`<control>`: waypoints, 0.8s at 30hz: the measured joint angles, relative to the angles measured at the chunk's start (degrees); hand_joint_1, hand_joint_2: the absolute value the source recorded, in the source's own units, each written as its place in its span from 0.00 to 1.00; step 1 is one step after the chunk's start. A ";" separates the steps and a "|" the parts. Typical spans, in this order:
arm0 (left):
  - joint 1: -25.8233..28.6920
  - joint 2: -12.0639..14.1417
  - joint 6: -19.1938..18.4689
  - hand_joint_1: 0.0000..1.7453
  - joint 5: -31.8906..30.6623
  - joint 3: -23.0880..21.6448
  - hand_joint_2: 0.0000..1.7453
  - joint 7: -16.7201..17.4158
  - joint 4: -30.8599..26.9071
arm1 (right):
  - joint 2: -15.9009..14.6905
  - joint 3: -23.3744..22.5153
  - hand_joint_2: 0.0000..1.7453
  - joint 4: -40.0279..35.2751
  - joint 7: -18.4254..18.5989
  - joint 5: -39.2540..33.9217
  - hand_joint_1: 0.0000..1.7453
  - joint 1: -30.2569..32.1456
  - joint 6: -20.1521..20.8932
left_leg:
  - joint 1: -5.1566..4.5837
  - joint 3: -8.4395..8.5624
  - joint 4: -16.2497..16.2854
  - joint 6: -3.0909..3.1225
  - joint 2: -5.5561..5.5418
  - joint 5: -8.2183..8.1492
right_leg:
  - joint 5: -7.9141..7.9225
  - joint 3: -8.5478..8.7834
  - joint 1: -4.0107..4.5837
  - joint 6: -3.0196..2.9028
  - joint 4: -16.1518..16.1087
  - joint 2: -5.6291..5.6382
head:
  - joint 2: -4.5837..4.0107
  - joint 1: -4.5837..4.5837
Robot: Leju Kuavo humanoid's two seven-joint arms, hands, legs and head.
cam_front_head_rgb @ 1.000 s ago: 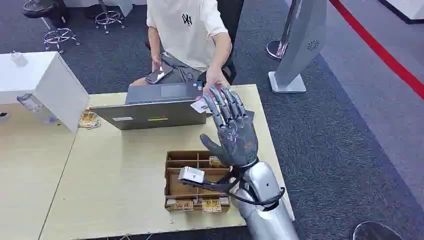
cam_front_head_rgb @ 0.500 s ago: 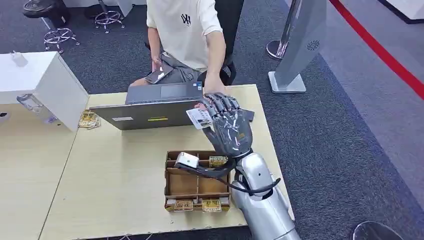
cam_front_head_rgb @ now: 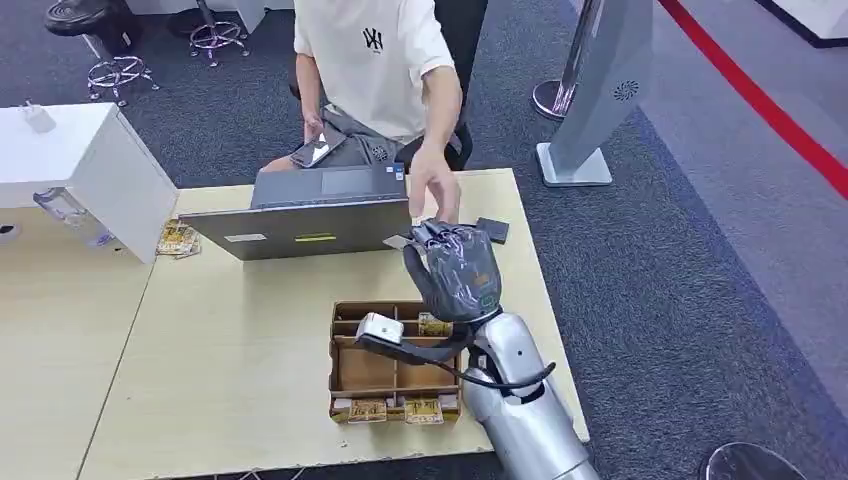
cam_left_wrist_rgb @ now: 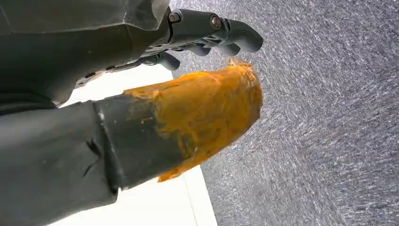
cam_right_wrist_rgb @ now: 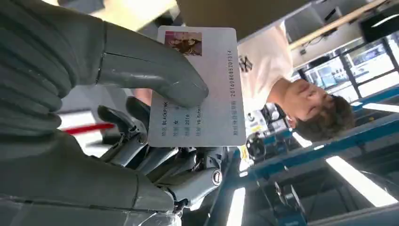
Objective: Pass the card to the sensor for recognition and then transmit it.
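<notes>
progress looks early, judged from how things lie now. at the far left of the head view a white box (cam_front_head_rgb: 85, 165) sits on the edge of the table (cam_front_head_rgb: 230, 340), with small yellow packets (cam_front_head_rgb: 178, 238) just beside it. toward the upper middle an open laptop (cam_front_head_rgb: 310, 215) stands with its back to the robot, and behind it a person (cam_front_head_rgb: 375, 70) sits holding a phone (cam_front_head_rgb: 317, 150) in one hand, the other hand (cam_front_head_rgb: 432, 185) hanging over the table's far edge near the robot's hand. lower middle, a brown divided tray (cam_front_head_rgb: 385, 375) lies on the table, and a small white device (cam_front_head_rgb: 381, 329) shows over its upper left corner, cabled to the robot's arm.

right of centre, the right hand (cam_front_head_rgb: 455, 270) is raised above the table with its fingers curled in. the right wrist view shows why: the card (cam_right_wrist_rgb: 200, 89) is pinched between the thumb and the fingers behind it, printed face toward the camera. so the card is picked up and held firmly. a small dark block (cam_front_head_rgb: 491, 229) lies on the table just past the hand; whether it is the sensor cannot be told. the presenting of the card for recognition and the handing on both appear left to do.

in the left wrist view the left hand (cam_left_wrist_rgb: 141, 61) hangs over grey carpet, fingers loosely curled around nothing.
</notes>
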 joint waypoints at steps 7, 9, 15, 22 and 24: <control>0.05 -0.09 0.52 0.00 0.04 0.00 0.00 0.00 0.00 | -0.50 4.31 1.00 0.57 -1.82 -29.91 1.00 1.90 6.34 | 0.00 0.00 0.00 0.00 0.00 0.00 | 0.00 -0.01 0.00 0.00 0.00 0.00 | 0.00 0.00; 0.08 -0.11 0.68 0.00 0.04 0.00 0.00 0.00 0.00 | -0.68 5.09 1.00 0.18 -1.93 -30.54 1.00 2.22 6.86 | 0.00 0.00 0.00 0.00 0.01 0.00 | 0.00 -0.02 0.00 0.00 0.00 0.01 | 0.00 0.02; 0.14 -0.17 1.22 0.00 0.50 0.02 0.00 0.00 0.00 | -1.24 5.86 1.00 -1.86 -3.13 -47.76 1.00 3.76 16.80 | 0.00 -0.01 0.00 0.00 -0.01 0.00 | 0.00 -0.01 0.00 0.00 0.00 -0.01 | 0.00 0.00; 0.39 -0.39 2.67 0.00 1.86 0.77 0.00 -0.35 0.00 | -4.22 5.05 1.00 -7.91 -3.79 -69.18 1.00 11.10 33.05 | -0.01 -0.02 0.00 0.01 -0.02 -0.04 | -0.03 -0.03 0.00 0.01 -0.05 -0.02 | 0.00 0.00; 0.41 -0.42 3.19 0.00 2.25 1.31 0.00 -0.61 0.00 | -5.59 3.70 1.00 -9.54 -4.09 -71.60 1.00 13.60 34.92 | -0.01 -0.03 0.00 0.02 -0.02 -0.05 | -0.04 -0.03 -0.01 0.03 -0.06 -0.02 | 0.00 -0.02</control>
